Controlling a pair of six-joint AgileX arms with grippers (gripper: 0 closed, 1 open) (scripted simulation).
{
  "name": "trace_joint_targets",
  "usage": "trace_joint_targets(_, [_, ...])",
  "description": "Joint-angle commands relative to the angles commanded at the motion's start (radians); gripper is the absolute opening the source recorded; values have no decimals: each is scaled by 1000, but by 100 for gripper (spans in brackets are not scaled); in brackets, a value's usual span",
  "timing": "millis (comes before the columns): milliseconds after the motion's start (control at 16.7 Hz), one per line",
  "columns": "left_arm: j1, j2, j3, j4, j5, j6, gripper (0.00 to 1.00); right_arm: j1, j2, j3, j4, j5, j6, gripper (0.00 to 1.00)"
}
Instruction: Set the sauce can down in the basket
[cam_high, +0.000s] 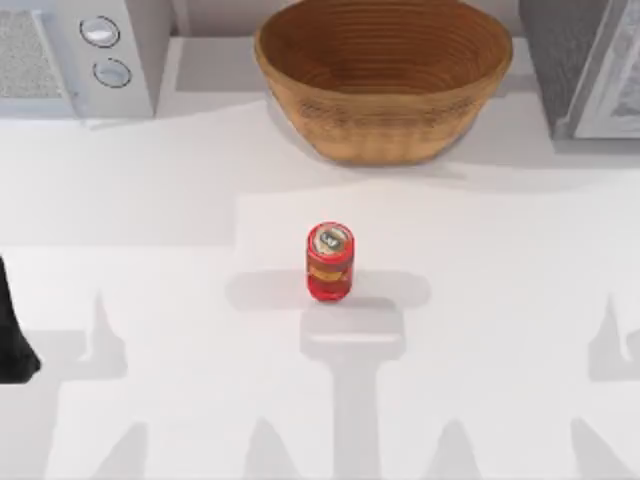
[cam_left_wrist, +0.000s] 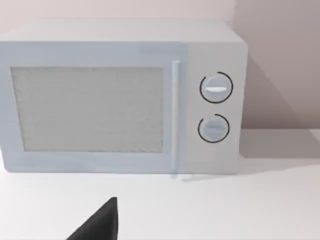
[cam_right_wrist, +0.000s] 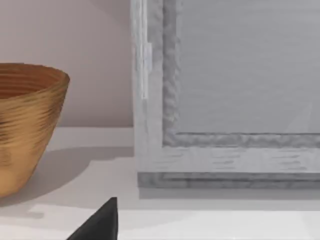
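The sauce can, small and red with a silver top and an orange label mark, stands upright at the middle of the white table. The basket, a wide tan woven bowl, sits behind it at the table's back, and its side also appears in the right wrist view. My left arm is parked at the table's left edge, far from the can. A dark part of my left gripper juts into the left wrist view. A dark part of my right gripper juts into the right wrist view. Neither holds anything I can see.
A white microwave with two round knobs stands at the back left and faces the left wrist camera. A grey boxy appliance stands at the back right, close in the right wrist view. Open tabletop surrounds the can.
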Motion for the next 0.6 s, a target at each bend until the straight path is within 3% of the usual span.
trace_joint_targets(300, [-4,58,19,37,30,2,100,0,0,0,0,0,0,100])
trace_joint_targets(600, [-26,340,112,220,174,8,100,0,0,0,0,0,0,100])
